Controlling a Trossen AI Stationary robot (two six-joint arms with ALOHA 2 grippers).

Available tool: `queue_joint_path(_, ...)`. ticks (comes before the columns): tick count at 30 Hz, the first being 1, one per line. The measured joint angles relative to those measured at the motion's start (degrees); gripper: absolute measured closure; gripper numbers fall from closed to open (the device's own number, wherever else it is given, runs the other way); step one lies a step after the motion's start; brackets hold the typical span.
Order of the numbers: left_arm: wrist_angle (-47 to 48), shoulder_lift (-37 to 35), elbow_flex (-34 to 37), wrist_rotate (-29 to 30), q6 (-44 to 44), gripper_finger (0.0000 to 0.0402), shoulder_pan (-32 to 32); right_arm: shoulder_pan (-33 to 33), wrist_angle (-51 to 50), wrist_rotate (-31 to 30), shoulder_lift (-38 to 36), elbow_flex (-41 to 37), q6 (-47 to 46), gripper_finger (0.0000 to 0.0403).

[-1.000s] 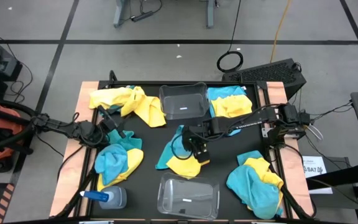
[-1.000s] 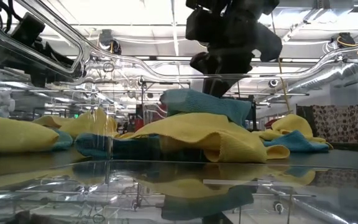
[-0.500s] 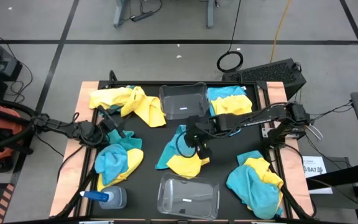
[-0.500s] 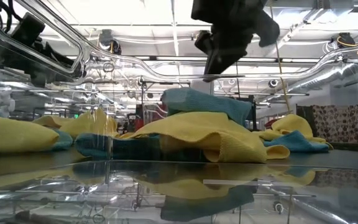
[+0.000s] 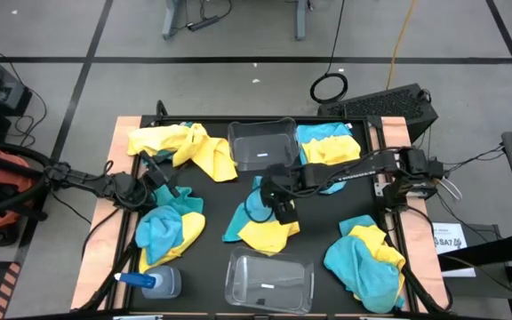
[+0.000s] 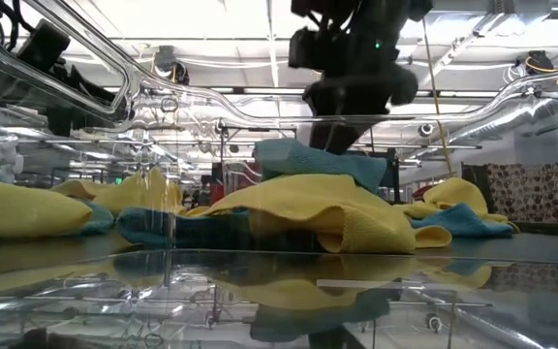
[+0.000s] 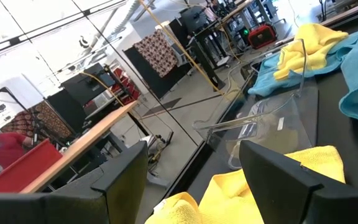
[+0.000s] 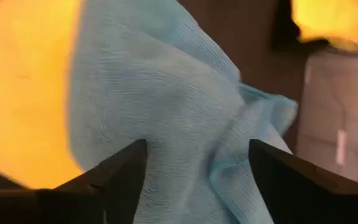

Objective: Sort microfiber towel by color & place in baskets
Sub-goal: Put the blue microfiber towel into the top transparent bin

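Turquoise and yellow microfiber towels point(image 5: 258, 224) lie bunched in a pile at the middle of the black surface point(image 5: 212, 200), and the right pincer point(image 5: 280, 205) hangs just over the pile's turquoise cloth point(image 8: 166, 124) with its fingers spread apart, holding nothing. One clear plastic rectangular basket point(image 5: 262, 145) stands at the far edge and another clear basket point(image 5: 269, 283) at the near edge. At the left side the left pincer point(image 5: 152, 173) waits with its fingers apart and empty, near a yellow towel heap point(image 5: 185, 147).
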State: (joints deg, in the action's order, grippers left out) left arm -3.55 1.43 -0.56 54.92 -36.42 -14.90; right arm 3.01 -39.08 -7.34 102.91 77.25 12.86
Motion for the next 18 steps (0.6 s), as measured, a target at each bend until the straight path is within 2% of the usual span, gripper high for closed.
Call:
queue_joint_path(2,0.0,0.0,0.0,0.0,0.0,0.0142,0.0,-0.1,0.0,-0.2,0.2,0.0,0.2,0.0136)
queue_joint_path(5,0.0,0.0,0.0,0.0,0.0,0.0142,0.0,0.0,0.0,-0.2,0.1,0.0,0.8,0.0181)
queue_joint_path(9,0.0,0.0,0.0,0.0,0.0,0.0142,0.0,-0.1,-0.5,0.8,0.1,0.0,1.5,0.0275)
queue_joint_path(13,0.0,0.0,0.0,0.0,0.0,0.0142,0.0,-0.5,-0.9,4.5,0.1,0.0,2.1,0.0378)
queue_joint_path(18,0.0,0.0,0.0,0.0,0.0,0.0142,0.0,-0.7,-1.2,4.4,0.1,0.0,2.8,0.0395)
